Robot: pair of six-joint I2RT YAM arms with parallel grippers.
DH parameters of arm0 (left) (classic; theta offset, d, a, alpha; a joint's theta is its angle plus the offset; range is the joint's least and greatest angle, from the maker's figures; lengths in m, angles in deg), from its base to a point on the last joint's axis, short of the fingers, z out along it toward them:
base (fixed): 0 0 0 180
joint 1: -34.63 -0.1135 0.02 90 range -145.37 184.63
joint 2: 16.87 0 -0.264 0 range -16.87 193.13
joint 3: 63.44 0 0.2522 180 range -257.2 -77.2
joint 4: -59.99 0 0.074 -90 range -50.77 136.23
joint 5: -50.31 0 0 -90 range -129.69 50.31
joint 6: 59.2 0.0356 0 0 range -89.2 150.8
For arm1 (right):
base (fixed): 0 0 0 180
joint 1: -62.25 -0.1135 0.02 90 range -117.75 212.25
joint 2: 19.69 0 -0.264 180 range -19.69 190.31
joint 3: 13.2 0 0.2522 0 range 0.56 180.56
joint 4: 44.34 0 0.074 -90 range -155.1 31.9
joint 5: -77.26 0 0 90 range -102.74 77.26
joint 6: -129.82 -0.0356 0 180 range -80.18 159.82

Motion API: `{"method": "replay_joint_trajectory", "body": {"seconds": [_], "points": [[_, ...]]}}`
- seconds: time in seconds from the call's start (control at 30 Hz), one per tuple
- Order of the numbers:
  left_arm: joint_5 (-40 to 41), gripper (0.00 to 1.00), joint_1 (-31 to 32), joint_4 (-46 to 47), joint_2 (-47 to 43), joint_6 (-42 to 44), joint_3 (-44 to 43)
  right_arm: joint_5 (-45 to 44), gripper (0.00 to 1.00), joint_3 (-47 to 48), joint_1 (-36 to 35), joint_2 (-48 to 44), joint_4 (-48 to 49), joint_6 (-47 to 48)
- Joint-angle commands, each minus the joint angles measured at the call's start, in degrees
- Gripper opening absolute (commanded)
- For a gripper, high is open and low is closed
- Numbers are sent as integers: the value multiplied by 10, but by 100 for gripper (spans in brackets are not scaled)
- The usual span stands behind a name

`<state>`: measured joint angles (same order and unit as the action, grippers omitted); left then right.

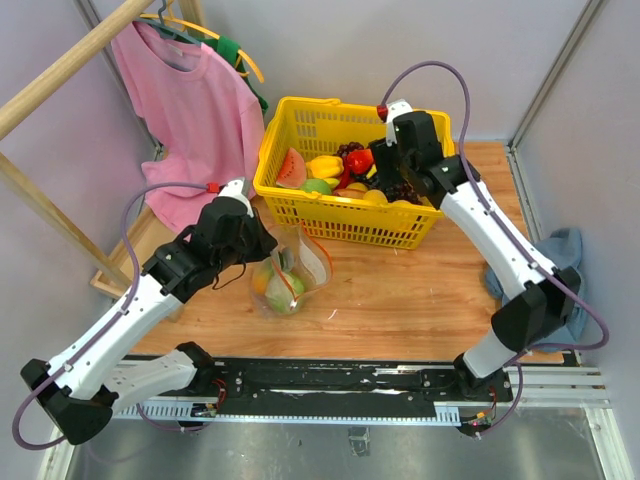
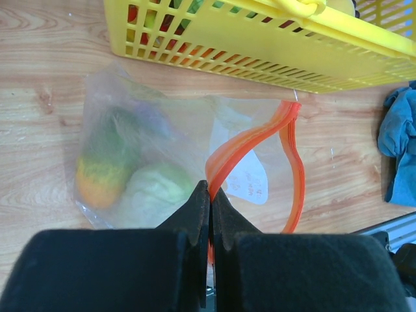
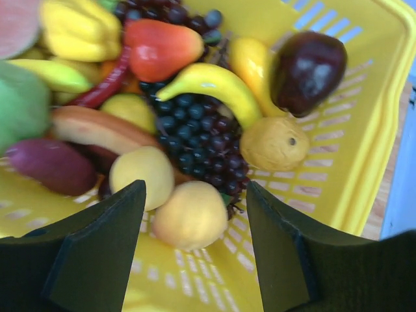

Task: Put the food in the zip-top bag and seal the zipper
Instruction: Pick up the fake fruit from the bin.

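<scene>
The clear zip-top bag [image 1: 285, 275] lies on the wood table in front of the basket, with a green cabbage [image 2: 153, 192] and an orange piece [image 2: 97, 182] inside. Its red zipper [image 2: 257, 140] stands open in a loop. My left gripper [image 2: 210, 190] is shut on the zipper's near edge; it also shows in the top view [image 1: 262, 243]. My right gripper [image 3: 195, 195] is open over the yellow basket [image 1: 345, 225], above a yellow round fruit [image 3: 190, 216]. Other food there: banana [image 3: 211, 81], grapes [image 3: 198, 140], red pepper [image 3: 159, 45].
A pink shirt [image 1: 185, 110] hangs on a wooden rack at the back left. A blue cloth [image 1: 565, 255] lies at the table's right edge. The basket wall [image 2: 260, 45] stands just beyond the bag.
</scene>
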<state>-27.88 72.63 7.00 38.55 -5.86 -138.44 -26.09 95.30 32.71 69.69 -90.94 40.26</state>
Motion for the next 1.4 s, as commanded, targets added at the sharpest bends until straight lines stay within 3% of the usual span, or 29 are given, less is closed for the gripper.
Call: {"method": "replay_joint_trajectory", "body": {"seconds": [0.0,0.33,0.83,1.13,1.37], "points": [[-4,0,-3,33,5,12,2,-41,65,5,43,43,17,18],[-4,0,-3,32,13,21,2,-186,72,14,72,154,64,60],[-12,0,-3,39,16,19,11,-171,82,36,106,272,72,83],[-10,0,-2,42,18,15,13,-135,43,10,106,197,60,72],[-14,0,-3,45,35,11,8,-84,24,-9,94,109,58,62]]}}
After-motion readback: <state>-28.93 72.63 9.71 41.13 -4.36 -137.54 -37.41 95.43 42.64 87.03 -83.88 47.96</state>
